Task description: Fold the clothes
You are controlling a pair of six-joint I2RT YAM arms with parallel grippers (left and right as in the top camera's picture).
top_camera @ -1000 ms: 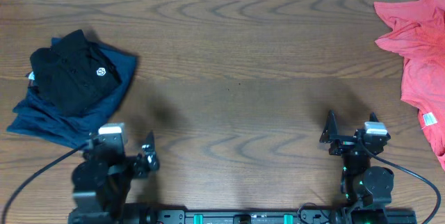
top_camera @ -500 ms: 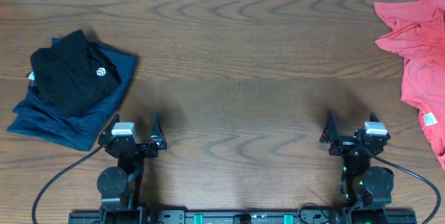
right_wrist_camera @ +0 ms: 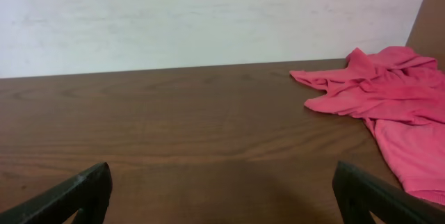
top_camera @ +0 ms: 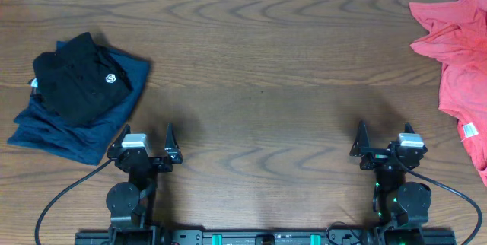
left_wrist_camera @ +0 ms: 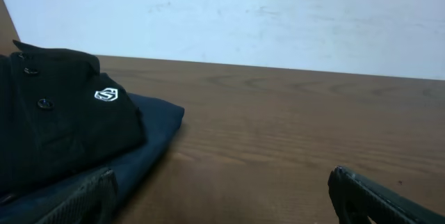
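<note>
Navy garment [top_camera: 65, 135] at left, crumpled pink shirt [top_camera: 460, 70] at right, wooden table [top_camera: 259, 70]

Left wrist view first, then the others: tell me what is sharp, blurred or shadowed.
Left wrist: black shirt and white emblem fairly sharp, left claw dark and blurred. Right wrist: red garment clear, right claw blurred. Overhead: table evenly lit, no glare, soft shadows ahead of both claws.
</note>
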